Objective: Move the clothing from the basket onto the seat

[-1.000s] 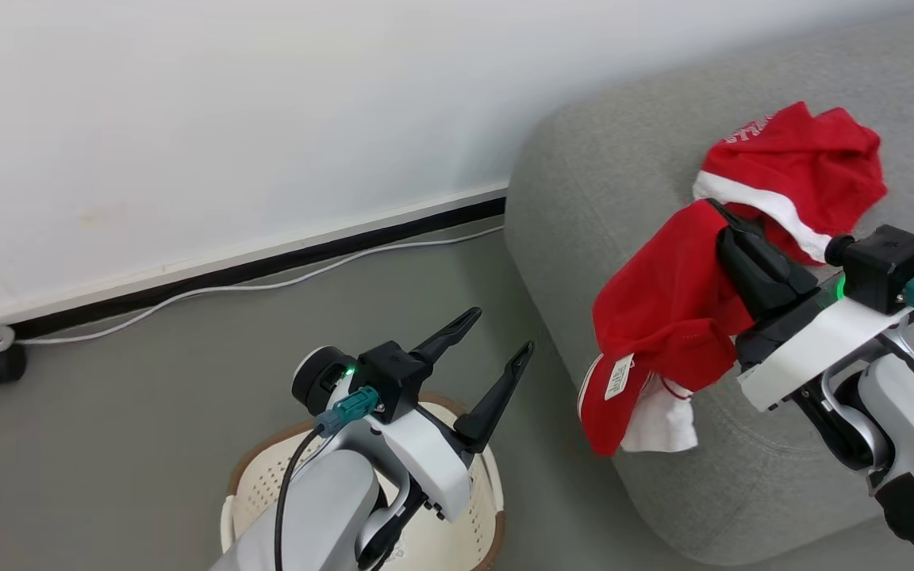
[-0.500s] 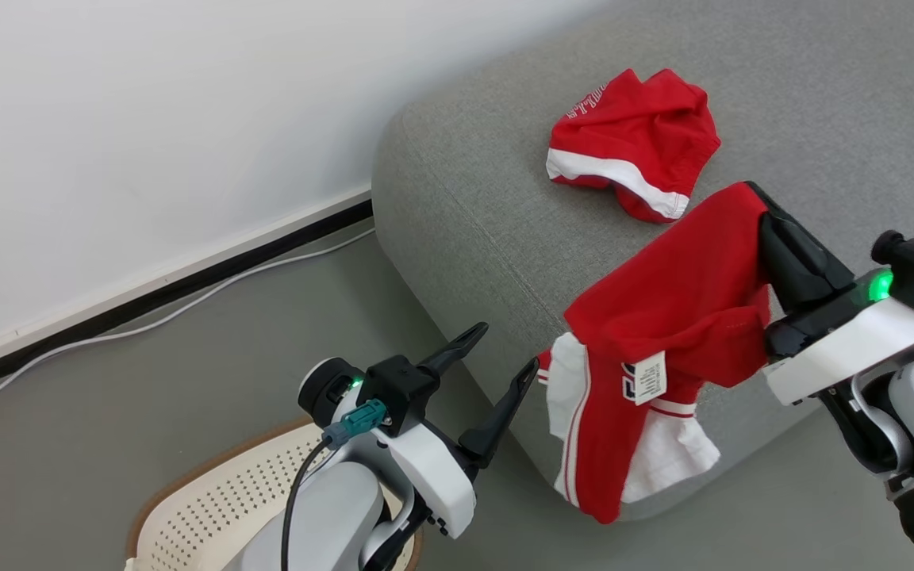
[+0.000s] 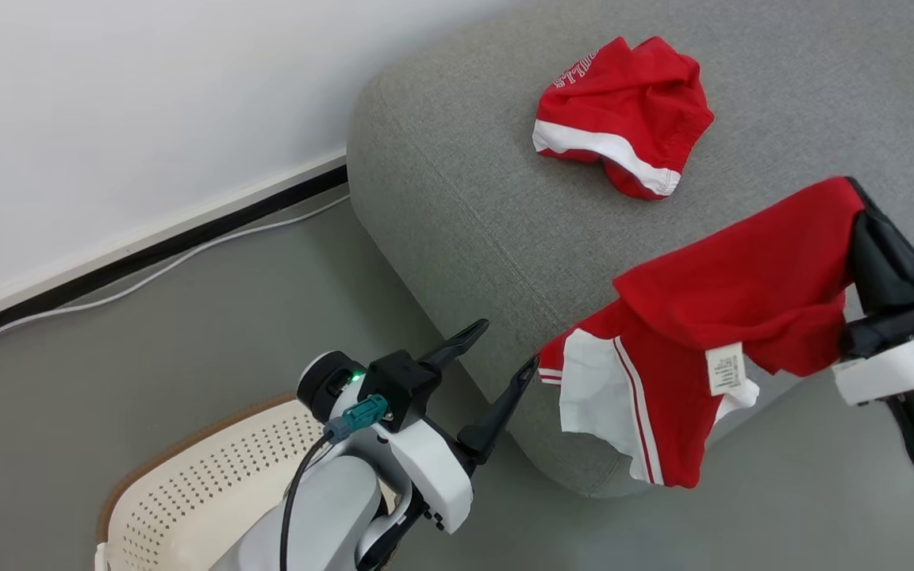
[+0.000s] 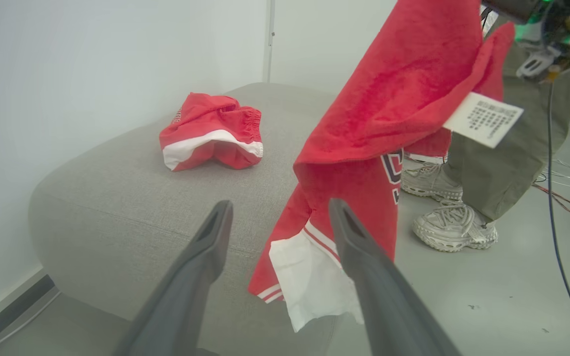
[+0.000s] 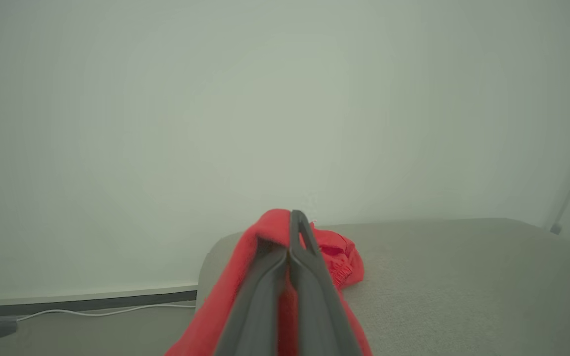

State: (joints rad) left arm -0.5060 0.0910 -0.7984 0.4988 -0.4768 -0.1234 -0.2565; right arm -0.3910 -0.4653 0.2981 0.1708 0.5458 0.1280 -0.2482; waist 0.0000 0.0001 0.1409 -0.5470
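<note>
One garment [image 3: 727, 293] in right hand [image 3: 859, 194], over seat [image 3: 457, 206]

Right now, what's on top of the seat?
One crumpled red garment lies on the seat. The second garment hangs from the shut right claw, not laid down, hiding the seat's near edge.

Soft cloth garment [image 3: 743, 277], woven matt sofa [image 3: 457, 182], perforated plastic basket [image 3: 211, 492]

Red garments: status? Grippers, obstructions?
Left gripper open, free. Right gripper shut on one red white-trimmed fabric garment, hanging at edge of grey fabric sofa. Other red garment lies on sofa. Person's legs stand beside sofa.
</note>
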